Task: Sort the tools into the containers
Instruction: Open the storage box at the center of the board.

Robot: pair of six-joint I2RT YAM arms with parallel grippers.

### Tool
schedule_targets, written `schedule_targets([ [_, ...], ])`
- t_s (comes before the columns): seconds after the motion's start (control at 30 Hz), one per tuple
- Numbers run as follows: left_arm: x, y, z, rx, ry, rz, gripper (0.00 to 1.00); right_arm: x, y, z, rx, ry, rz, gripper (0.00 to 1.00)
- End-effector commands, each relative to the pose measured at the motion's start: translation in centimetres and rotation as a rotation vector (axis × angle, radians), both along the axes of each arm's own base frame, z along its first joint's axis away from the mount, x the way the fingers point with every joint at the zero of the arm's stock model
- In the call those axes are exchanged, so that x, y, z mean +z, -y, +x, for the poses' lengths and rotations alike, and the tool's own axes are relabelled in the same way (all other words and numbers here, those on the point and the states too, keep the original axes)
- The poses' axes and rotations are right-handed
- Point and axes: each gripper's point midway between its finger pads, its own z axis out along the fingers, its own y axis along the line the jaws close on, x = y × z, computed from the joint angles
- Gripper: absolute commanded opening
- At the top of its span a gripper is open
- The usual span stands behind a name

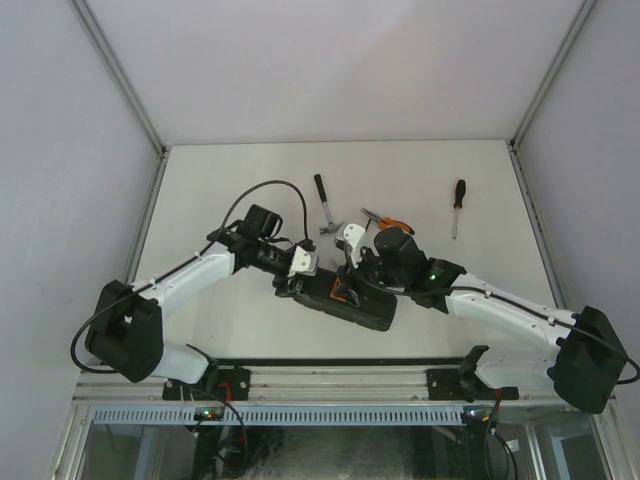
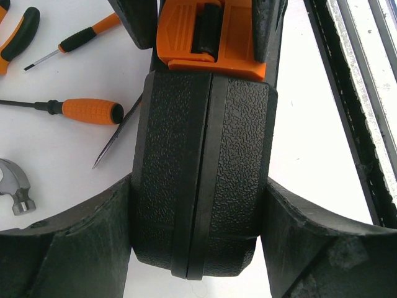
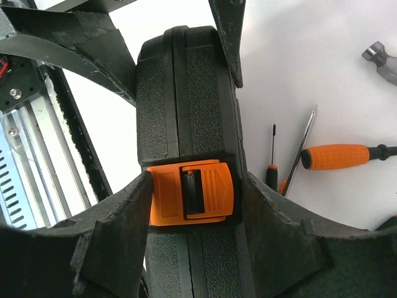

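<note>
Black textured plastic tool case (image 1: 345,300) spans both arms lengthwise; left gripper (image 2: 198,186) clamps one end; right gripper (image 3: 195,177) pinches it at the orange latch (image 2: 211,31).

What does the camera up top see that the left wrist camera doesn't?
Only the top view shows the two white robot arms and the long black-handled screwdriver lying far right. Only the left wrist view shows slim orange-and-black screwdrivers. Both show the closed black plastic tool case, the steel claw hammer and the orange-handled pliers.
</note>
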Motion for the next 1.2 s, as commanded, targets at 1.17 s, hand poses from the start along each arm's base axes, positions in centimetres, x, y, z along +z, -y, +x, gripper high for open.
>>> schedule_targets([
  [1.17,-0.4,0.0,1.7,0.039,0.010,0.059,0.00,4.9,0.3,-1.0,-0.043,0.227,0.099,0.26],
])
